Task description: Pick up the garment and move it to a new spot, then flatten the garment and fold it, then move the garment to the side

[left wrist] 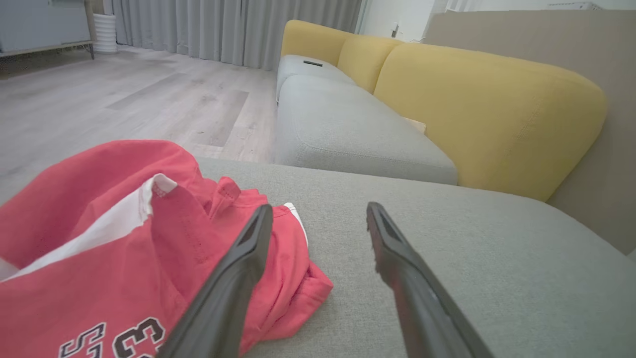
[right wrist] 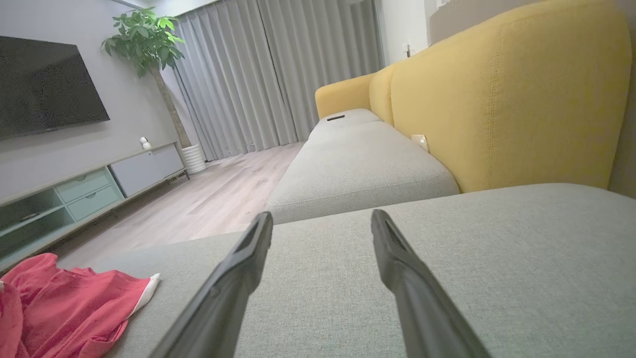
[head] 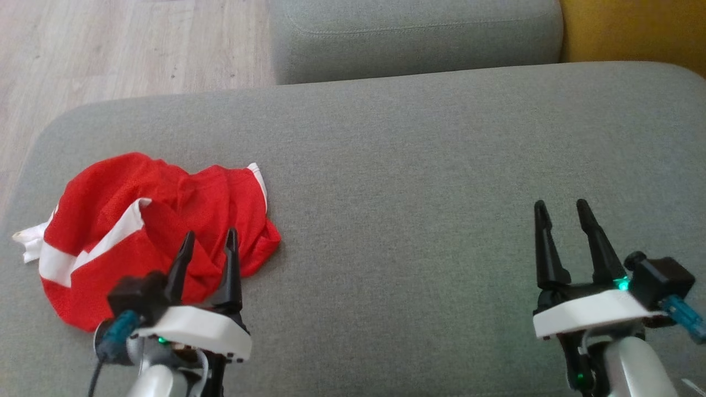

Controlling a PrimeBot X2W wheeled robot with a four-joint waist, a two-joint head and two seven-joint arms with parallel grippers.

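Observation:
A crumpled red garment (head: 138, 231) with white stripes lies in a heap at the left end of the grey cushion (head: 413, 182). In the left wrist view the garment (left wrist: 99, 248) shows dark numbers near the bottom edge. My left gripper (head: 210, 242) hovers open over the heap's near right part, nothing between its fingers. My right gripper (head: 562, 209) stands open above bare cushion far to the right. In the right wrist view the garment (right wrist: 69, 308) lies at the lower left, well away from the right gripper (right wrist: 322, 223).
A second grey seat cushion (head: 413, 38) lies beyond, with a yellow backrest (head: 634, 27) at the far right. Wooden floor (head: 110, 49) runs past the cushion's left edge. A TV cabinet (right wrist: 74, 194), curtains and a potted plant stand across the room.

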